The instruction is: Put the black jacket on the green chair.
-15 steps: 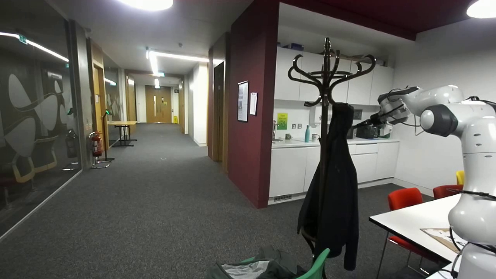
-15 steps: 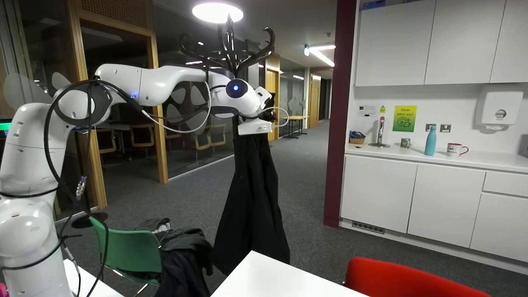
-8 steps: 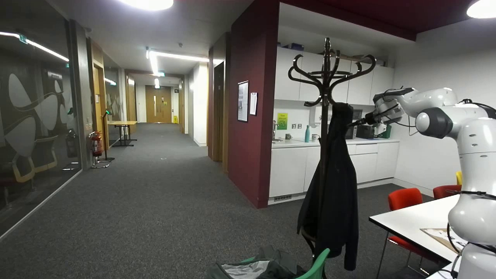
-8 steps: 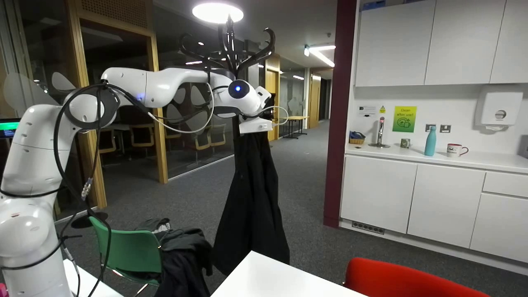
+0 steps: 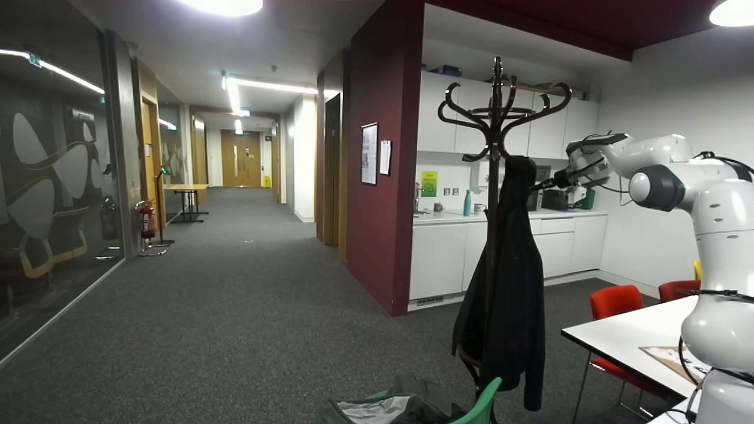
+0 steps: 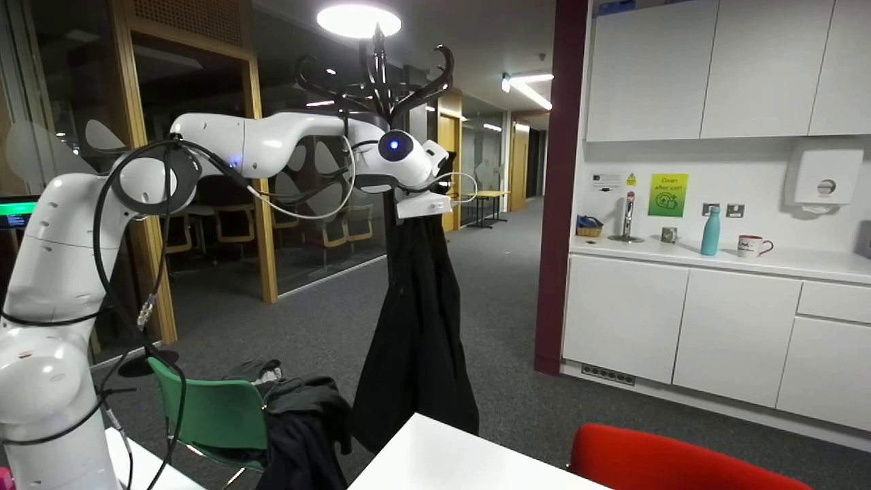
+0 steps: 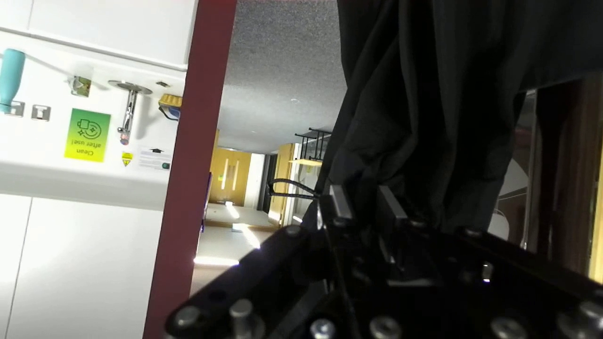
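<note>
The black jacket (image 5: 512, 294) hangs limp from the coat stand (image 5: 498, 118), shown in both exterior views. My gripper (image 5: 535, 188) reaches its upper part from the table side. In the wrist view the jacket (image 7: 424, 117) fills the space ahead of the gripper (image 7: 366, 202). A narrow gap separates the fingers (image 7: 392, 202), with black cloth in or behind it; whether cloth is pinched is too dark to tell. Dark clothes (image 6: 299, 408) are draped over the green chair (image 6: 218, 408), beside the jacket's hem. Only a curved edge of that chair (image 5: 486, 400) shows in an exterior view.
A white table (image 6: 469, 456) stands in front of the jacket's lower part, with a red chair (image 6: 667, 456) at its side. The stand's curved arms (image 6: 435, 75) rise above my wrist. A thin cord loop (image 7: 289, 188) sticks out near one finger.
The arm has shifted slightly forward to the jacket, its elbow dipping a little. The jacket and the stand look unmoved.
</note>
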Robot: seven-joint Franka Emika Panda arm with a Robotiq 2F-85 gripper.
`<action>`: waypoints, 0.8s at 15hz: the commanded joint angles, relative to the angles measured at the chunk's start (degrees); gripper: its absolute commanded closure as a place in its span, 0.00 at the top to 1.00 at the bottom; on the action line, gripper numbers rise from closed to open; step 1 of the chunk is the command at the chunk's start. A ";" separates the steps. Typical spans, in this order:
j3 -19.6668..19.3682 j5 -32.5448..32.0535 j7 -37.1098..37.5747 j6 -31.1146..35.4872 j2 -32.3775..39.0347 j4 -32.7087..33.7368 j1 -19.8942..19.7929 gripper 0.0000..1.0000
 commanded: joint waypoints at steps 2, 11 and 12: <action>0.16 2.81 -4.23 2.97 -2.24 0.35 -0.44 0.00; 0.35 7.46 -14.75 8.21 -10.52 -5.11 -0.04 0.01; 0.35 7.88 -15.63 8.71 -11.53 -6.05 0.08 0.01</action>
